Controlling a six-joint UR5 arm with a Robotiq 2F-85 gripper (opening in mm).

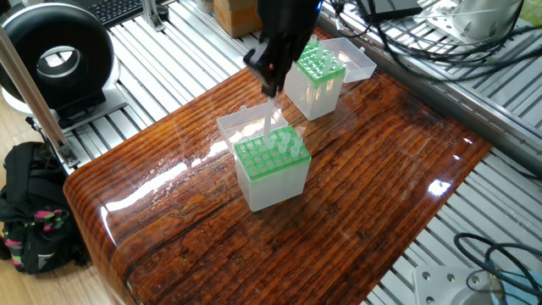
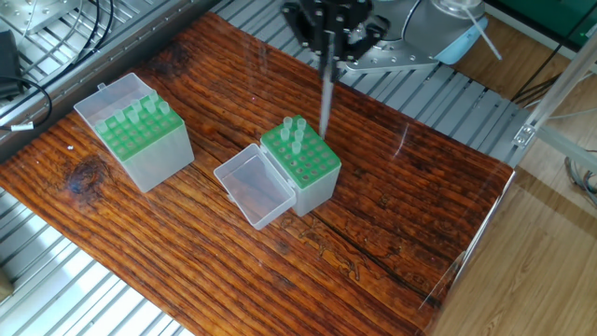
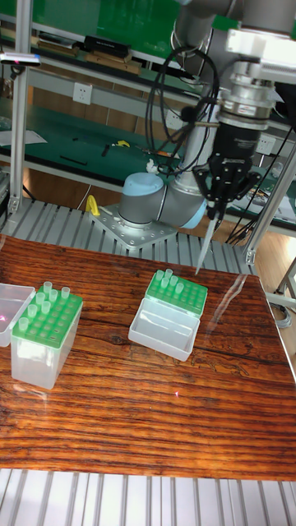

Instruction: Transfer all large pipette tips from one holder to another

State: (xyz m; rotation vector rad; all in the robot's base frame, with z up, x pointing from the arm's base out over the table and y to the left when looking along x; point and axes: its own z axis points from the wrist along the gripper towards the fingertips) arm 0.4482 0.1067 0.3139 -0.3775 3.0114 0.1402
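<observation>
Wooden table point(image 2: 420, 205), gripper point(image 3: 215, 215) clamping pipette tip point(image 3: 203, 251), no readable writing

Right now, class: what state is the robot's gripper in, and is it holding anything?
Gripper: jaws shut on one large pipette tip, which hangs point down in the air beside the box with the open lid.

The table point(image 1: 364, 195) is glossy, varnished wood with strong grain (window glare streaks it). Both tip boxes point(image 2: 300, 171) point(image 2: 138, 138) are translucent matt plastic with green racks; the surrounding frame point(image 1: 178, 51) is ribbed bare metal.
</observation>
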